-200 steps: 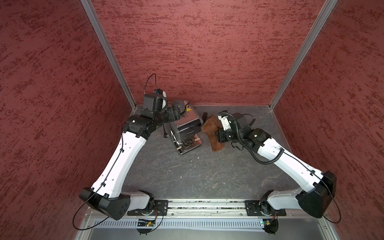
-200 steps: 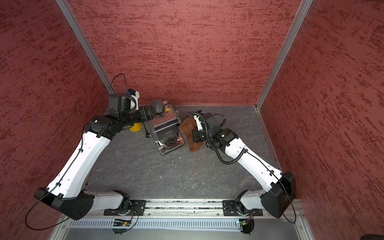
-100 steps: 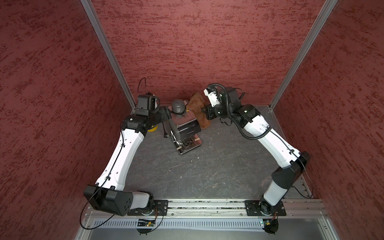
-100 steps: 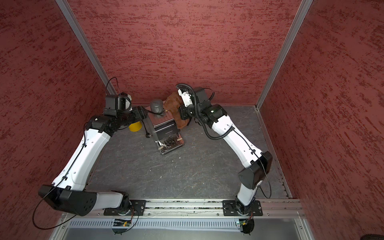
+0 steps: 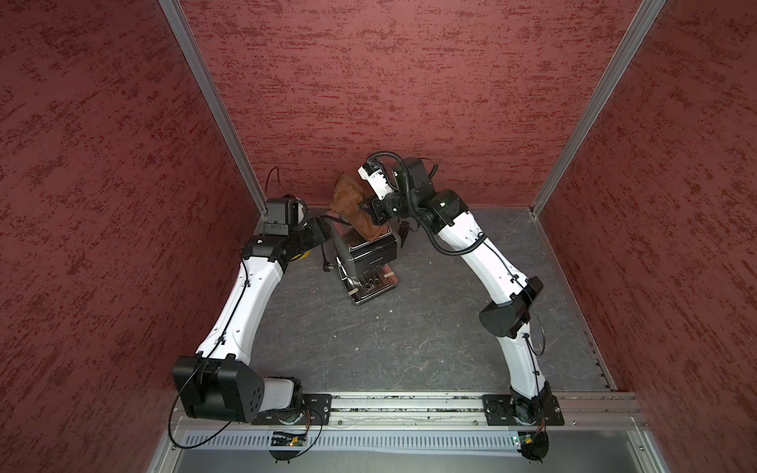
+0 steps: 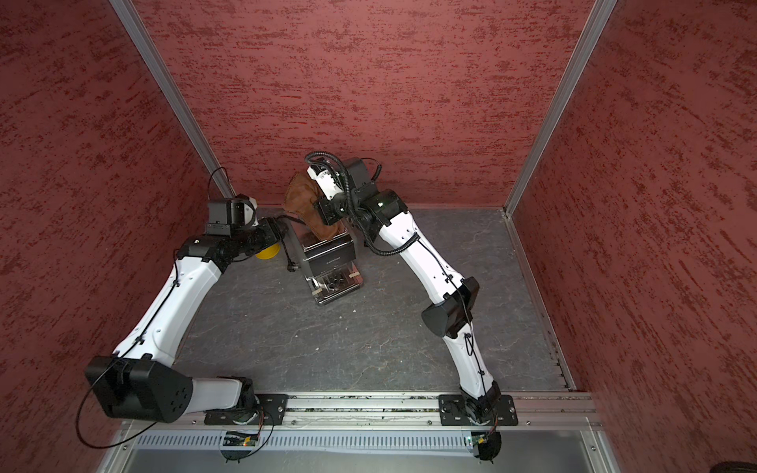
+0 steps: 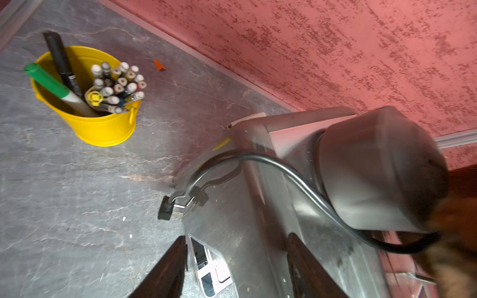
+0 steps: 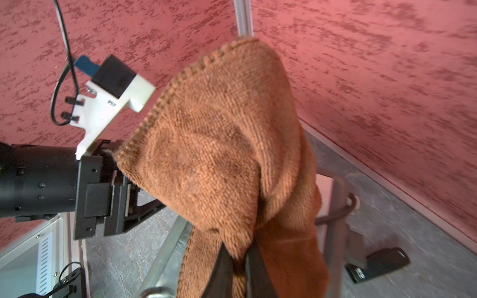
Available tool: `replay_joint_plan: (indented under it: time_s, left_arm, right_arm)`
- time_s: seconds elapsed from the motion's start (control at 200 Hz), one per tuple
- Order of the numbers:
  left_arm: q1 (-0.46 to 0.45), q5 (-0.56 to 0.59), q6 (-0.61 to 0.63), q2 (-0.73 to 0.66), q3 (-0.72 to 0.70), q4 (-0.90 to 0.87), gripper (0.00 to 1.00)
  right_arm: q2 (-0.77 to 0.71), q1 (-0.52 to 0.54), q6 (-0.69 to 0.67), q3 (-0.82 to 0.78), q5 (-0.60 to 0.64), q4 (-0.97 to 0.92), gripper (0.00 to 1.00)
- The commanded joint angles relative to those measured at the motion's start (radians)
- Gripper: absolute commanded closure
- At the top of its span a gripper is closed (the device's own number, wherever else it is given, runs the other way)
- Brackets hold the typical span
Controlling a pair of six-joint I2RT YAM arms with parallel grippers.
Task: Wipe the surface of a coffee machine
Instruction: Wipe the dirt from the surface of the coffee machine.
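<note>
**A:** Status? Where's the unit?

**B:** On the grey table (image 5: 409, 348). The coffee machine (image 5: 370, 256) stands mid-frame in both top views, toward the back wall. It's upright, drip tray facing the camera.

**A:** Progress?

**B:** Early to mid, my read. A brown cloth (image 5: 351, 207) is draped on the machine's rear top, up by the grey domed cap (image 7: 382, 167). So the top wipe is the step in hand. There's no cloth on the front panel, sides or drip tray. Can't tell if any of those are done, so I'd count them as left.

**A:** Grippers?

**B:** The right gripper (image 8: 240, 260) is clamped tight on the cloth, a fold pinched between its fingers. The left gripper (image 7: 237, 260) is partway open and holds nothing. Its fingers sit either side of the machine's steel side edge. Can't tell if they touch. Looks like a brace to me.

**A:** Clutter?

**B:** One yellow bucket (image 7: 103, 129) of pens. In a top view the bucket (image 6: 267, 253) shows left of the machine, apart from it, mostly under the left arm. A black cord (image 7: 296, 178) loops over the machine's top and down its side. Its plug (image 7: 180, 206) is just beside the machine's left side. A small black item (image 8: 376, 263) lies on the table near the machine. There's an orange scrap (image 7: 158, 65) by the back wall.

**A:** Blockers?

**B:** The cord and the cap. The cloth could snag on either during a sweep. The left arm crowds the machine's left side.
</note>
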State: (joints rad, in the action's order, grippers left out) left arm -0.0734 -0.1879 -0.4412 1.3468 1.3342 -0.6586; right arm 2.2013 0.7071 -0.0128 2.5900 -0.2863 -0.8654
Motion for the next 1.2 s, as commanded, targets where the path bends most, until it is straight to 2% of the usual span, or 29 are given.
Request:
replay_joint_plan:
  time_s: [0.0,0.075,0.291,0.386,0.566,0.696,0.922,1.197]
  left_arm:
    - [0.006,-0.047,-0.001,-0.001,-0.036,0.032,0.39]
    - [0.011,-0.060,-0.002,-0.003,-0.050,0.047,0.39]
    - [0.028,-0.077,0.003,0.001,-0.059,0.055,0.39]
    - [0.038,-0.086,-0.001,-0.001,-0.067,0.064,0.39]
    - [0.050,-0.099,-0.011,-0.001,-0.091,0.080,0.39]
    - [0.056,-0.105,0.006,-0.019,-0.084,0.080,0.38]
    - [0.060,-0.103,0.065,0.000,-0.011,0.024,0.36]
    - [0.066,-0.157,-0.028,0.046,-0.035,0.103,0.35]
  right_arm:
    - [0.028,0.014,-0.042,0.024,-0.006,0.022,0.95]
    - [0.051,0.016,-0.035,0.024,0.042,0.036,0.95]
    - [0.078,0.019,0.036,0.019,0.280,0.076,0.94]
    - [0.079,0.017,0.046,0.019,0.336,0.091,0.94]
    - [0.052,0.017,0.093,0.011,0.280,0.122,0.94]
    - [-0.002,0.014,0.116,-0.059,0.283,0.156,0.94]
    - [-0.025,-0.032,0.173,-0.119,0.267,0.140,0.95]
    - [-0.010,-0.060,0.186,-0.147,0.171,0.050,0.95]
